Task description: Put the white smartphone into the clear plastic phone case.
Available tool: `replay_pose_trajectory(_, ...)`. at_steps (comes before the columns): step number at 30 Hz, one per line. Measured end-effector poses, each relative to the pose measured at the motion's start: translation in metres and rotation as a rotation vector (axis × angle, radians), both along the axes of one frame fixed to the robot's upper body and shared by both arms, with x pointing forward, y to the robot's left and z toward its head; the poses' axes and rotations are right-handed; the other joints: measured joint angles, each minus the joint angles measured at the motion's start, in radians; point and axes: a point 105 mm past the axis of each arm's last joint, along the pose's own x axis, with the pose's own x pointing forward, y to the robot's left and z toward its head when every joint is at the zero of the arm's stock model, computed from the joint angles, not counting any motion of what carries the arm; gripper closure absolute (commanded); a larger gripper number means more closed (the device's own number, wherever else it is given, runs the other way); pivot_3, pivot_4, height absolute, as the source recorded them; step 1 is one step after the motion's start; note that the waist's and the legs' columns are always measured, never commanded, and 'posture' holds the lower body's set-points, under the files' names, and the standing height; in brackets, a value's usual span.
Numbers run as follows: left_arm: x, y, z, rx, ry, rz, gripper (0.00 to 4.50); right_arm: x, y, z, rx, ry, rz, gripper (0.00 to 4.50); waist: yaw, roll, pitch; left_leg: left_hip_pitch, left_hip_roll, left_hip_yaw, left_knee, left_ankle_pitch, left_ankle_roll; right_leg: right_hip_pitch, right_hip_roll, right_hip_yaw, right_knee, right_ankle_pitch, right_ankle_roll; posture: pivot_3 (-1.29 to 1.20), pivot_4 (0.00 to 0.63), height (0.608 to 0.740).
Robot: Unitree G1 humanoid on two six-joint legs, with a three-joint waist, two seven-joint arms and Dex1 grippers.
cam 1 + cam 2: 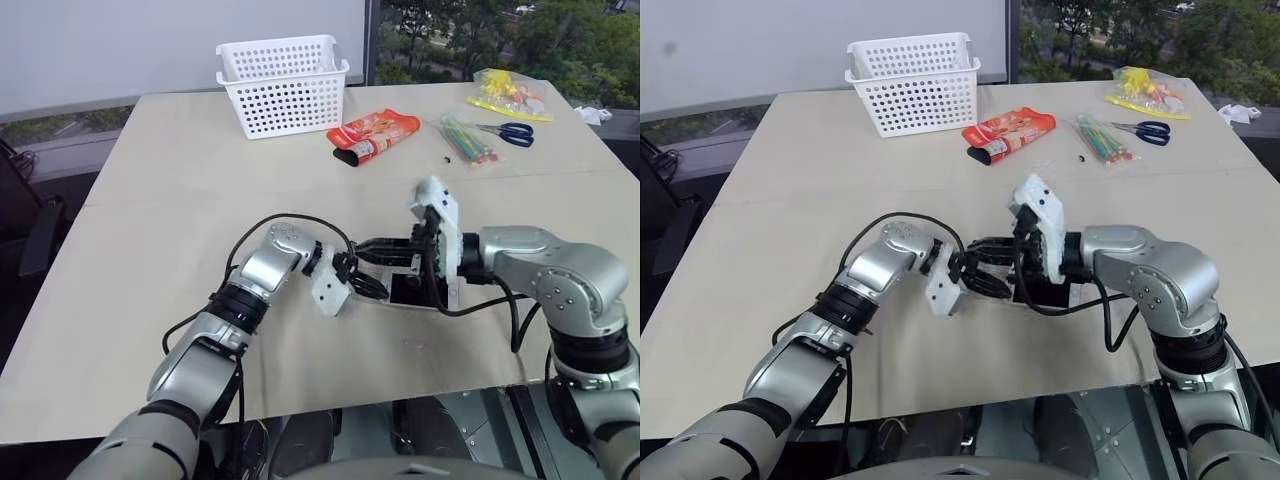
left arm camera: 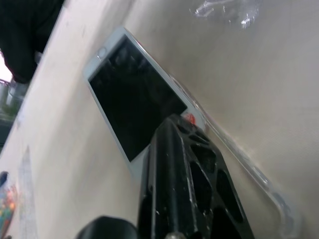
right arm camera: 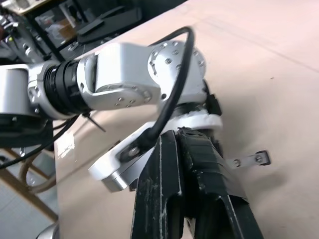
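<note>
Both pairs of black fingers are pressed together, neither clamped on anything. The left gripper (image 1: 372,287) points across toward the robot's right, its closed tip lying low over the near end of the white smartphone (image 2: 130,98). From the left wrist, the joined fingers (image 2: 187,169) overlap that end of the phone, though whether they actually press on it I cannot tell. The right gripper (image 1: 365,248) reaches the opposite way, toward the robot's left, with its fingers (image 3: 192,184) shut and sitting just above the left gripper, close to the left wrist.

The phone lies flat, dark screen up, on the near middle of the table (image 1: 180,200), directly beneath the two meeting hands. The clear plastic phone case (image 2: 249,172) lies right alongside one long edge of the phone, its glossy rim running beside it; the phone seems to rest partly against that rim, not seated inside.

Farther back on the table stand a white perforated basket (image 1: 283,85), a red snack packet (image 1: 373,136), a clear bag of coloured sticks (image 1: 468,140), blue-handled scissors (image 1: 512,131) and a yellow bag of small items (image 1: 508,93), all well apart from the hands.
</note>
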Motion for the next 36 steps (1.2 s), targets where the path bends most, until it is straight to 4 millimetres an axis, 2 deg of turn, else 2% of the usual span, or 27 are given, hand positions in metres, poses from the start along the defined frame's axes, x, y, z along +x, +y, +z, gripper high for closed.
replay_pose_trajectory(7,0.0,0.0,0.0,0.0,-0.001,-0.002,4.5,-0.002,-0.003,0.003,0.011,0.004,0.01,4.46,0.0,0.0,0.0,0.0,0.0,0.0,0.0,0.0,0.0,0.0,0.0,0.0,0.0,0.0,0.0,0.0,0.15,0.74)
replay_pose_trajectory(11,-0.001,-0.001,0.0,-0.001,-0.001,-0.007,4.5,-0.006,-0.016,0.003,-0.024,-0.024,0.02,4.46,0.001,0.0,0.0,-0.001,0.0,0.0,0.0,0.0,0.001,0.0,-0.001,-0.001,-0.002,0.0,0.0,0.0,0.15,0.74)
replay_pose_trajectory(12,-0.001,-0.002,0.0,-0.002,0.0,-0.012,4.5,-0.01,-0.026,-0.002,-0.068,-0.039,0.026,4.46,0.002,0.0,0.0,-0.002,0.0,0.0,0.0,-0.001,0.001,0.0,-0.001,-0.001,-0.003,0.0,0.0,0.0,0.15,0.74)
replay_pose_trajectory(13,-0.002,-0.004,0.0,-0.005,0.0,-0.019,4.5,-0.016,-0.044,-0.017,-0.181,-0.041,0.028,4.46,0.007,0.001,0.0,-0.003,-0.001,-0.001,0.0,-0.002,0.002,0.0,-0.001,-0.002,-0.005,-0.001,0.001,0.0,0.15,0.74)
replay_pose_trajectory(15,-0.002,-0.002,0.0,-0.002,-0.001,-0.023,4.5,-0.02,-0.067,-0.038,-0.317,-0.014,0.014,4.46,0.0,0.0,-0.001,-0.003,-0.001,0.001,0.0,-0.003,0.004,0.0,-0.002,-0.002,-0.007,-0.001,0.001,0.0,0.15,0.74)
replay_pose_trajectory(18,-0.002,-0.002,-0.001,0.006,-0.007,-0.028,4.5,-0.022,-0.09,-0.061,-0.478,-0.031,0.013,4.46,-0.004,0.003,-0.002,-0.003,0.0,0.003,-0.001,-0.003,0.005,0.0,-0.002,-0.001,-0.009,-0.001,0.002,0.0,0.15,0.74)
replay_pose_trajectory(20,-0.002,-0.002,-0.001,0.006,-0.01,-0.027,4.5,-0.015,-0.106,-0.072,-0.539,-0.039,-0.035,4.46,-0.003,0.003,-0.002,-0.003,0.001,0.003,-0.001,-0.003,0.005,0.0,-0.001,-0.001,-0.011,-0.001,0.002,0.0,0.15,0.74)
replay_pose_trajectory(25,-0.003,-0.004,-0.001,0.003,-0.011,-0.031,4.5,-0.007,-0.117,-0.071,-0.545,-0.052,-0.086,4.46,-0.002,0.003,-0.002,-0.003,0.001,0.003,-0.001,-0.003,0.005,0.0,-0.001,-0.001,-0.012,-0.001,0.002,0.0,0.15,0.74)
replay_pose_trajectory(32,-0.003,-0.004,-0.001,0.002,-0.012,-0.032,4.5,0.002,-0.131,-0.058,-0.506,-0.054,-0.181,4.46,-0.001,0.003,-0.002,-0.004,0.001,0.002,-0.002,-0.004,0.005,0.001,-0.001,-0.001,-0.013,-0.001,0.002,0.0,0.15,0.74)
replay_pose_trajectory(36,-0.004,-0.004,-0.001,0.002,-0.012,-0.033,4.5,0.012,-0.151,-0.06,-0.535,-0.038,-0.289,4.46,-0.001,0.003,-0.002,-0.004,0.001,0.002,-0.002,-0.004,0.005,0.001,-0.001,-0.001,-0.013,-0.001,0.001,0.0,0.15,0.74)
